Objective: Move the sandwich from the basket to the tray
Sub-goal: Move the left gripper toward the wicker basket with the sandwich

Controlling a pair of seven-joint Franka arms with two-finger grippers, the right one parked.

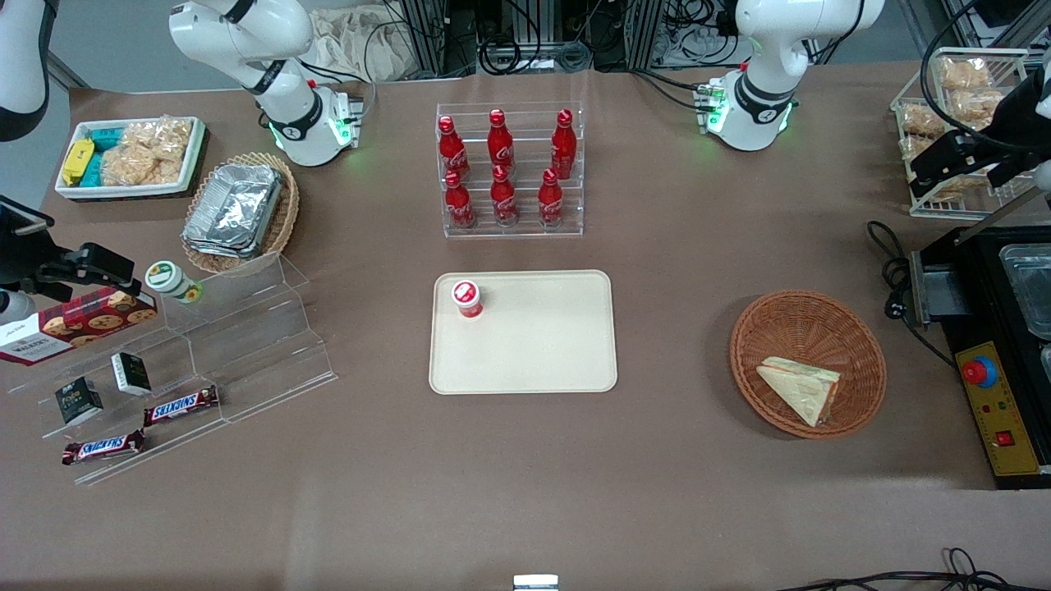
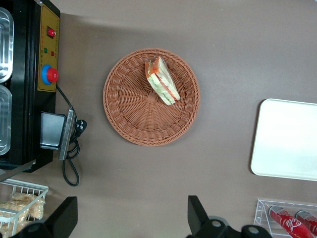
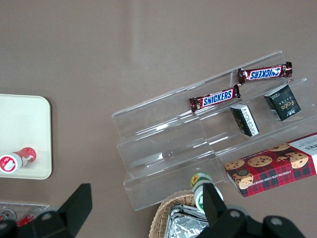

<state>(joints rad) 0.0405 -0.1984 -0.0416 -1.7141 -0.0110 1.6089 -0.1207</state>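
Brown covering lies over the whole surface (image 1: 525, 492). Findings run from the parked arm's end toward the tool.

1. A white bin (image 1: 66, 190) of bagged snacks and a tan wicker basket (image 1: 283, 222) holding foil containers (image 1: 234, 209) sit at the parked arm's end, well apart from the tool.
2. A clear rack of red cola bottles (image 1: 511, 168) stands mid-surface.
3. The tray (image 1: 542, 345) lies flat, nearer the front camera than the rack. One small red-capped bottle (image 1: 468, 298) stands on its corner. The tray is well apart from the tool.
4. The basket (image 1: 788, 324) rests on the surface toward the working arm's end, nearer the front camera than the tool and lower than it. The sandwich (image 1: 800, 388) lies inside the basket, off-centre, against the rim portion closest to the front camera. Its orange-red filling edge shows in the wrist view.
5. The tool (image 1: 928, 174) hangs raised above the surface, beside a wire rack (image 1: 911, 205) of snacks. Its fingers (image 2: 67, 218) are spread wide, gripping nothing, and clear of basket and sandwich.
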